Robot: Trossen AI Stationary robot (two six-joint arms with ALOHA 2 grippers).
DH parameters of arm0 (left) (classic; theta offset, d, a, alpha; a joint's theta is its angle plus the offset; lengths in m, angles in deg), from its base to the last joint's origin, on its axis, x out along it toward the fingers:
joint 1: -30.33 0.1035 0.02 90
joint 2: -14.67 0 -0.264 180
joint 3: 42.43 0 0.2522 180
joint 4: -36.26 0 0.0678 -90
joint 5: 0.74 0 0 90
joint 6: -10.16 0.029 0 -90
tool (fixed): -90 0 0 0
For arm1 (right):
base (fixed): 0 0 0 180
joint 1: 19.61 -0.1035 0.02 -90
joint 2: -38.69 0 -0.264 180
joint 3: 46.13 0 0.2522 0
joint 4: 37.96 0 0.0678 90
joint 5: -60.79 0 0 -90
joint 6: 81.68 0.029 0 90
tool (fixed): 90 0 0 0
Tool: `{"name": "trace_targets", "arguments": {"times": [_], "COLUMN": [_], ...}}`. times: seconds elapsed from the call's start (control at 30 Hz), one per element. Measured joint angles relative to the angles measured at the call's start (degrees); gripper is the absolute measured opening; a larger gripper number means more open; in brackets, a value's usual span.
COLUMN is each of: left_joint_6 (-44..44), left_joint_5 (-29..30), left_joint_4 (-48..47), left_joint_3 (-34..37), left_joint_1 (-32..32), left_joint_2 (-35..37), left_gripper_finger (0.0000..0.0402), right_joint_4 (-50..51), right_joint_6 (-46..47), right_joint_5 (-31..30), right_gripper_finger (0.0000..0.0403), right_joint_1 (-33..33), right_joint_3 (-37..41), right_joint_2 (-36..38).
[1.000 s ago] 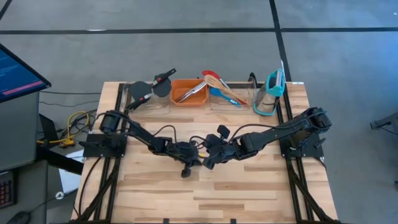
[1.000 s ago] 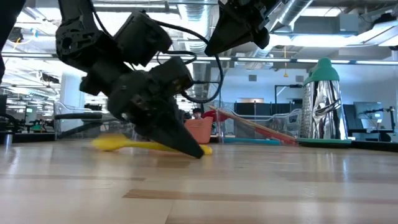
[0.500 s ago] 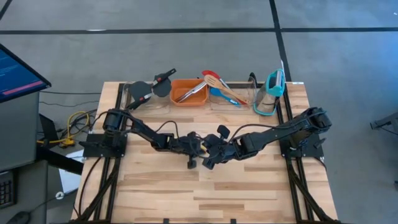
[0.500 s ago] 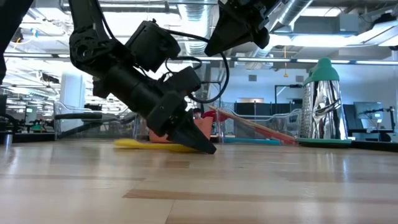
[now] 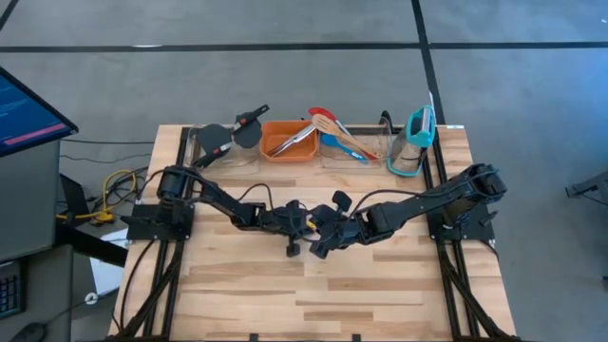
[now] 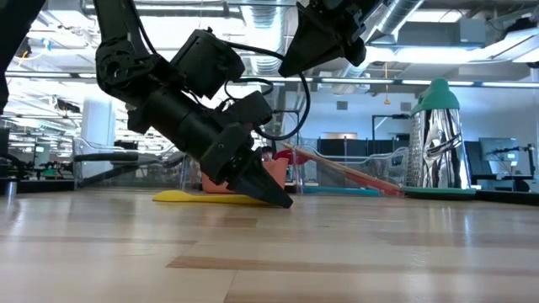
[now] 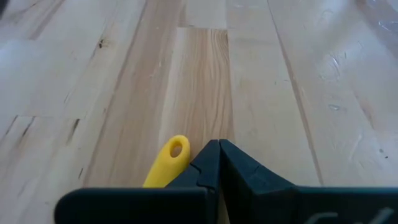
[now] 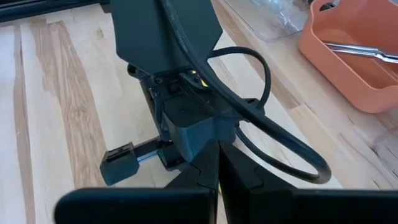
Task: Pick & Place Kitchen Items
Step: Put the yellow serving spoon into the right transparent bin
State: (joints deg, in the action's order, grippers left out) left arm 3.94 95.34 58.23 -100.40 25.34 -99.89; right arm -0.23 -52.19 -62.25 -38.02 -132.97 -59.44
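Wooden tabletop (image 5: pixel 361 285) fills the frame's middle. A yellow spoon (image 6: pixel 198 198) lies flat near its centre, just behind the left gripper (image 6: pixel 282 202), whose fingers are pressed together, tips down at the wood, gripping nothing. The right gripper (image 5: pixel 316 249), also pressed together and empty, hangs just right of it. An orange bin (image 5: pixel 290 140) with metal tongs (image 5: pixel 288 142) sits at upper centre.

No legible text, label, brand, number or sign appears in any view. The monitor (image 5: pixel 28 109) at the table's left edge shows lines of on-screen content, too small to read
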Motion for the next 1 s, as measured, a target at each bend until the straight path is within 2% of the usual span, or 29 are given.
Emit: {"name": "trace_targets", "arguments": {"times": [0.17, 0.23, 0.37, 0.5, 0.6, 0.8, 1.0], "left_joint_6": [0.64, 1.57, 1.43, -0.32, -2.35, -6.26, -6.57], "left_joint_5": [0.04, 1.89, 6.61, 8.12, 8.13, 11.59, 13.64], "left_joint_4": [-3.69, -7.01, -13.14, -16.77, -16.26, -16.57, -16.29], "left_joint_3": [1.35, 3.01, 7.07, 12.9, 17.51, 25.64, 28.21], "left_joint_1": [0.0, -0.02, 0.16, 0.26, 0.22, 0.22, 0.22], "left_joint_2": [2.88, 5.92, 15.09, 23.65, 28.9, 35.44, 37.65], "left_gripper_finger": [0.0003, 0.0003, 0.0003, 0.0003, 0.0003, 0.0003, 0.0003], "right_joint_4": [0.99, 1.67, 0.63, -3.3, -8.54, -25.35, -35.11], "right_joint_6": [0.21, 0.59, 0.71, 3.06, 5.0, 6.16, 6.46], "right_joint_5": [0.0, 0.02, 1.11, 3.43, 4.67, 9.5, 11.53], "right_gripper_finger": [0.0, 0.0, 0.0, 0.0, 0.0, 0.0, 0.0], "right_joint_1": [0.0, 0.0, 0.0, 0.24, 0.42, 1.33, 3.13], "right_joint_3": [0.0, 0.0, 1.39, 5.58, 10.07, 19.12, 24.75], "right_joint_2": [0.0, -0.02, -0.02, -0.02, -0.1, -0.65, -0.61]}}
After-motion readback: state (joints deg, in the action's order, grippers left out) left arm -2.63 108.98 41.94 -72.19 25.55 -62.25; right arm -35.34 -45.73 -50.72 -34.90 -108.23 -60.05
